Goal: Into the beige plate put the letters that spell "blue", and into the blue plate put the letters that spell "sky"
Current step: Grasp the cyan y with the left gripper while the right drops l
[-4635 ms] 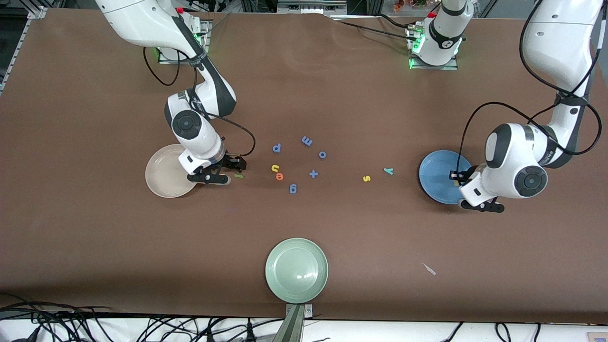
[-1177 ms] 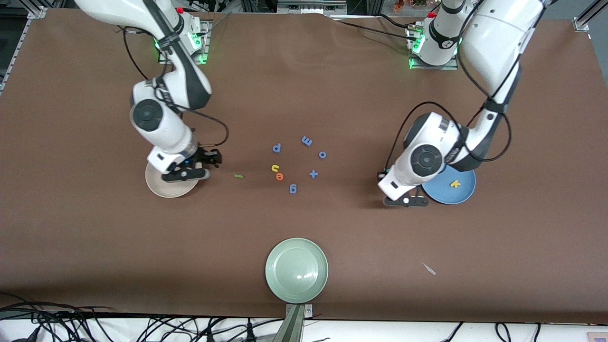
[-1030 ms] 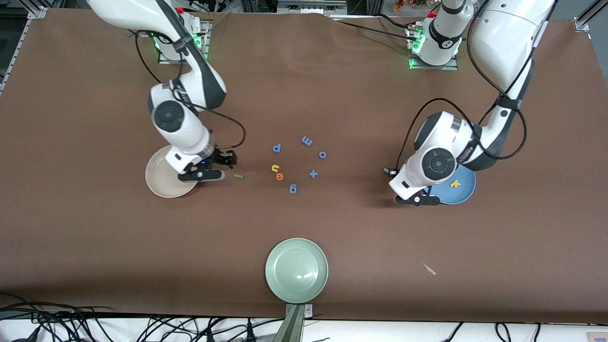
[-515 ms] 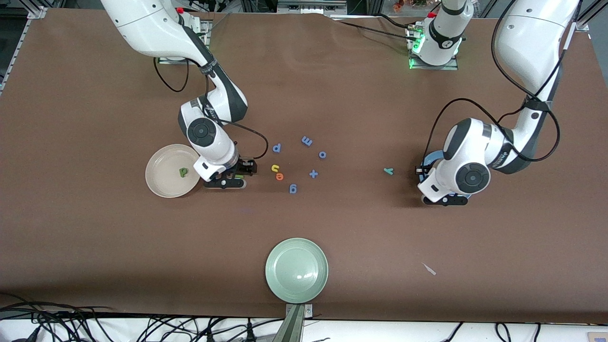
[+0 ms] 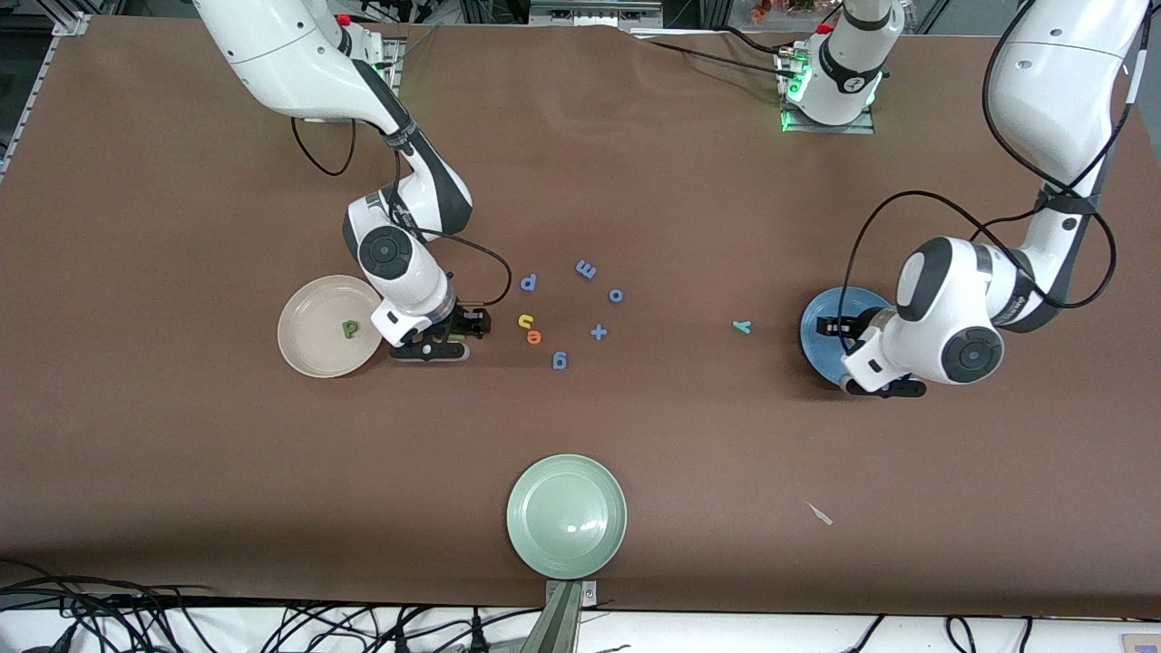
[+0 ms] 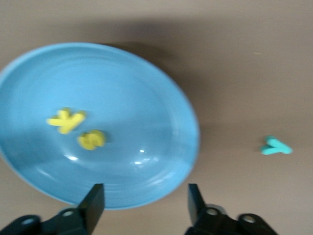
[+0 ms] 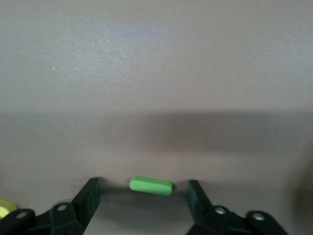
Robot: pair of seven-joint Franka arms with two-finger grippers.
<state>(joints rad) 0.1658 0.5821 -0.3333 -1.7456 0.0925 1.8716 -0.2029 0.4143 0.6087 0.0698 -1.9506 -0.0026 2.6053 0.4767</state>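
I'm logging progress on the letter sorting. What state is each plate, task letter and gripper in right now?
beige plate: holds the dark-green b.
blue plate: holds the yellow k and yellow s.
teal y: on the table.
light-green l: on the table, between open right gripper fingers.
left gripper: open, empty, over the blue plate's rim.

A round pale green plate (image 5: 566,515) is seen nearest the front camera, with five small blue foam characters, p (image 5: 529,283), m (image 5: 586,269), o (image 5: 616,296), plus (image 5: 599,332) and g (image 5: 560,361), scattered farther from the camera than it.
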